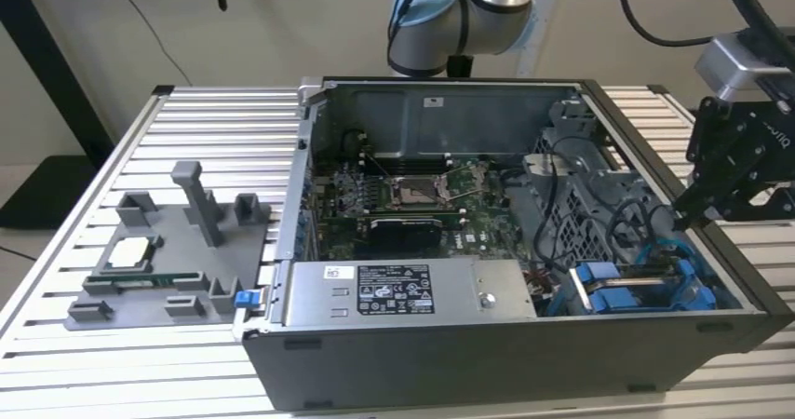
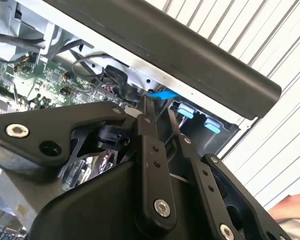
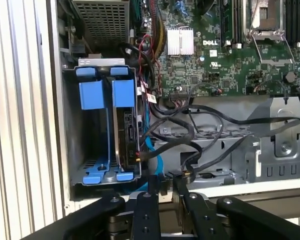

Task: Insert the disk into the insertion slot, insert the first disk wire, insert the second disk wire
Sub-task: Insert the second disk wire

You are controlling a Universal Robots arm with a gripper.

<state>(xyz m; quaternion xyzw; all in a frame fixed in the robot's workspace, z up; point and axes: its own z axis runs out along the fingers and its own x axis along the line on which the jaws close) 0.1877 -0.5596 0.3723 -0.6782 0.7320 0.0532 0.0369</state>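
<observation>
- Hovering above the computer case (image 1: 497, 363) at its wall on the exterior view's right, the claw (image 1: 690, 212) hangs apart from the rim with open air below its tips.
- In both wrist views its fingers (image 3: 151, 190) stand a narrow gap apart, and nothing shows clamped between them.
- In the first wrist view the disk (image 3: 126, 132) sits on edge inside the insertion slot (image 3: 72, 135), in one of two bright blue carriers, with its dark end edge turned toward the claw (image 3: 166, 181).
- The slot fills the case's corner, hard against the outer wall.
- A blue cable (image 3: 151, 150) curls just beside the disk's end edge. I cannot tell whether it is plugged in.
- Black cables (image 3: 210, 117) cross the grey metal between the slot and the motherboard (image 3: 215, 50), crowding the room beside the disk.
- In the second wrist view the black case rim (image 2: 190, 55) runs just beyond the claw (image 2: 160, 112) tips.
- A grey box with a sticker (image 1: 397, 290) lies along the near wall, next to the slot (image 1: 609, 298).
- The slatted surface (image 1: 74, 363) carries the case, and a grey fixture tray (image 1: 174, 251) sits beside it on the exterior view's left.
</observation>
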